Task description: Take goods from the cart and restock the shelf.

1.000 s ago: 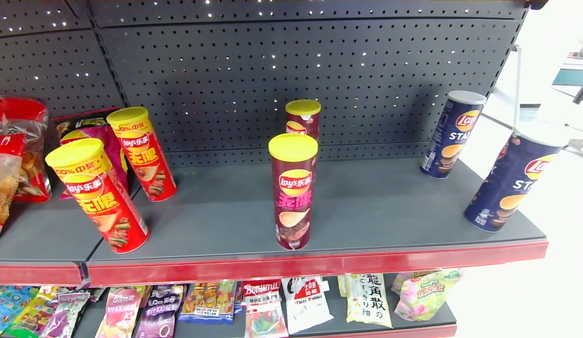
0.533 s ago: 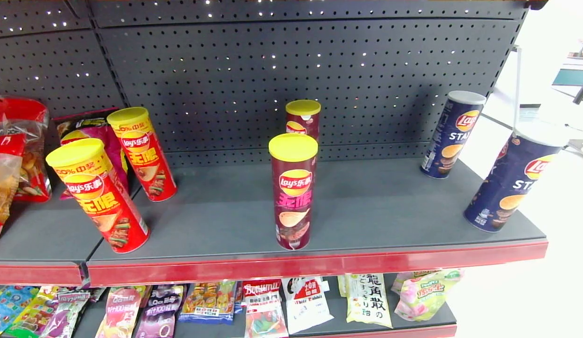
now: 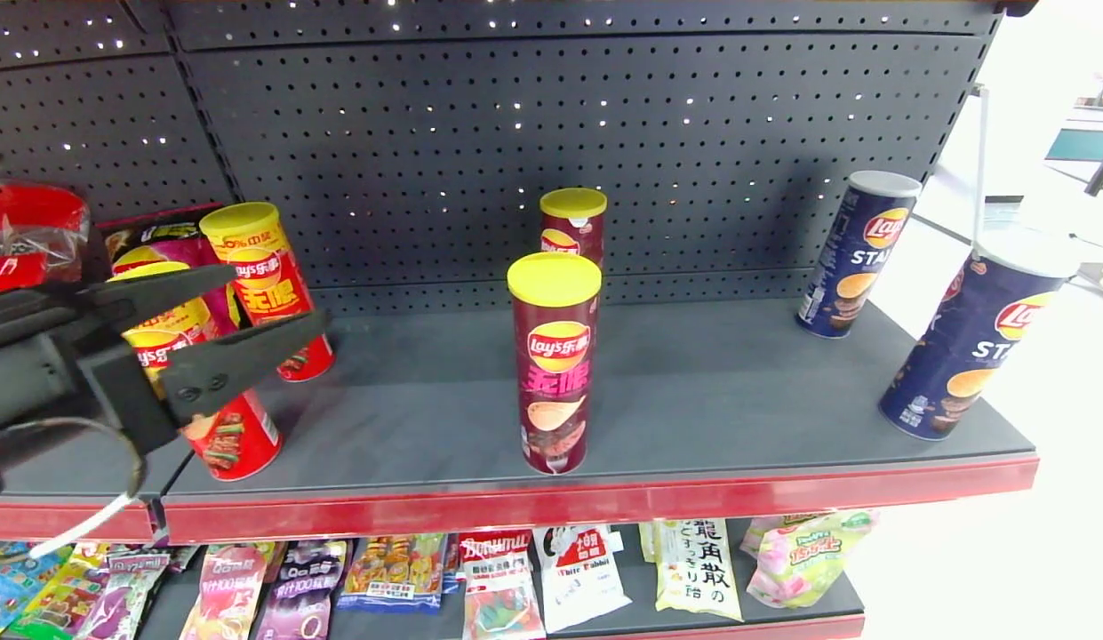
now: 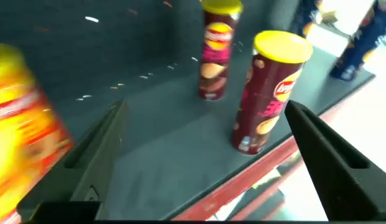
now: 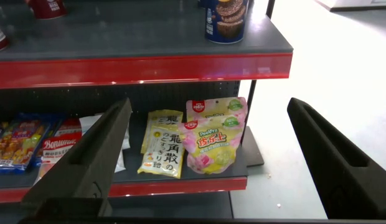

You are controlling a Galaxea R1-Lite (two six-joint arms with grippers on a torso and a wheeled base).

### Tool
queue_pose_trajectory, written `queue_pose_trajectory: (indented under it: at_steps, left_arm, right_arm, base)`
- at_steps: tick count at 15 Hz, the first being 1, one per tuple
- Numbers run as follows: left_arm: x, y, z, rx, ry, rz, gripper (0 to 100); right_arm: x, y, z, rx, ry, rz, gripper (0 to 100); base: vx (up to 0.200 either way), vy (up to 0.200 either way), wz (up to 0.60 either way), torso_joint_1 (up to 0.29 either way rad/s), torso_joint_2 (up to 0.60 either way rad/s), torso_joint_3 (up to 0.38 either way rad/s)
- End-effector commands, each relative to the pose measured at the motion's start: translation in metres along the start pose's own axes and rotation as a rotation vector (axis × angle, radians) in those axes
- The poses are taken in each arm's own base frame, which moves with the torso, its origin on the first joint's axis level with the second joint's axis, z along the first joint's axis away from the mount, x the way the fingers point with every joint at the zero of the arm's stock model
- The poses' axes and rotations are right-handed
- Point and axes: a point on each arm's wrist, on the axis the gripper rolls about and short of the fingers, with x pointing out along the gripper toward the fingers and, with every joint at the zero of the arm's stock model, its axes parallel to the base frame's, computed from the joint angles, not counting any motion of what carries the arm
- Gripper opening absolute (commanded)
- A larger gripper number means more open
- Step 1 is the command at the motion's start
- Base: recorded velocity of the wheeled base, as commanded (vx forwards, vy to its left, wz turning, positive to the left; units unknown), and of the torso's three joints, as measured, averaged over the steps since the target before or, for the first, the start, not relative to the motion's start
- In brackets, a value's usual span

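Note:
On the dark shelf board (image 3: pixel 711 382) stand chip cans. Two red ones (image 3: pixel 258 258) with yellow lids are at the left, two maroon ones (image 3: pixel 555 356) in the middle, two navy ones (image 3: pixel 858 253) at the right. My left gripper (image 3: pixel 280 298) is open with nothing between its fingers and hangs in front of the near red can (image 3: pixel 240 436), partly hiding it. In the left wrist view the left gripper (image 4: pixel 205 106) frames the front maroon can (image 4: pixel 271 93), which is still some way off. My right gripper (image 5: pixel 210 102) is open and empty, low before the shelf's right end.
Snack bags (image 3: pixel 35 267) crowd the far left of the shelf. The lower shelf (image 5: pixel 180 183) holds several leaning and lying candy bags (image 5: pixel 215 140). A red edge strip (image 3: pixel 604 502) runs along the board's front. Open board lies between the can groups.
My left gripper has come into the head view from the left and now covers part of the near red can. The cans have not moved.

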Motion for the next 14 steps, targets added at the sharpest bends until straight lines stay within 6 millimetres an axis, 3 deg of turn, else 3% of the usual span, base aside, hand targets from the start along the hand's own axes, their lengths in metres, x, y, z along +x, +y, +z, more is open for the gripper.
queue_pose_trajectory:
  at_steps: [1,7,11,14]
  left_arm:
    - [0.052,-0.001,-0.018,-0.018,0.126,-0.056,100]
    - [0.084,0.005,-0.035,-0.035,0.276,0.091,100]
    - [0.084,0.004,-0.05,-0.057,0.45,0.116,100]
    - [0.105,0.008,-0.062,-0.051,0.504,0.14,100]
  right_arm:
    - [0.0,0.0,0.0,0.001,0.001,0.0,100]
    - [0.0,0.0,0.0,-0.001,0.001,0.0,100]
    - [0.0,0.0,0.0,-0.001,0.001,0.0,100]
    - [0.0,0.0,0.0,-0.001,0.001,0.0,100]
  base:
    - [0.0,0.0,0.0,0.0,0.0,0.0]
    - [0.0,0.0,0.0,0.0,0.0,0.0]
    - [0.0,0.0,0.0,0.0,0.0,0.0]
    - [0.0,0.0,0.0,0.0,0.0,0.0]
